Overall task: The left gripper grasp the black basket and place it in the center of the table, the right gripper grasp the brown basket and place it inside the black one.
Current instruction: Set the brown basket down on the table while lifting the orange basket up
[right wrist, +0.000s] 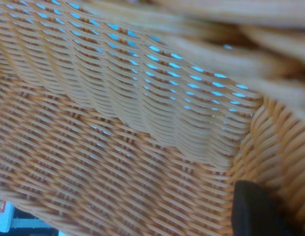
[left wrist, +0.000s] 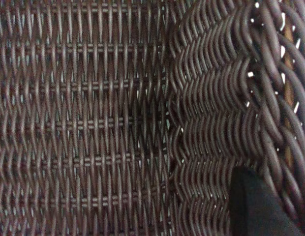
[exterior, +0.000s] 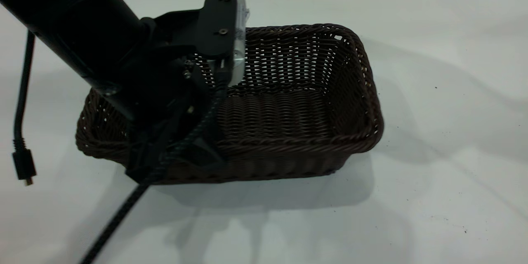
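I had my left gripper down at the near rim of the one black basket, at its left end, one finger seemingly inside the wall and one outside, though my own arm hid the pinch, so I could not tell whether the fingers were closed. That single basket sat flat on the white table. My left wrist camera showed only dark weave and one black fingertip. My right wrist camera was filled by one brown basket, very close, with one dark fingertip at the edge; how that hand was set, I could not say.
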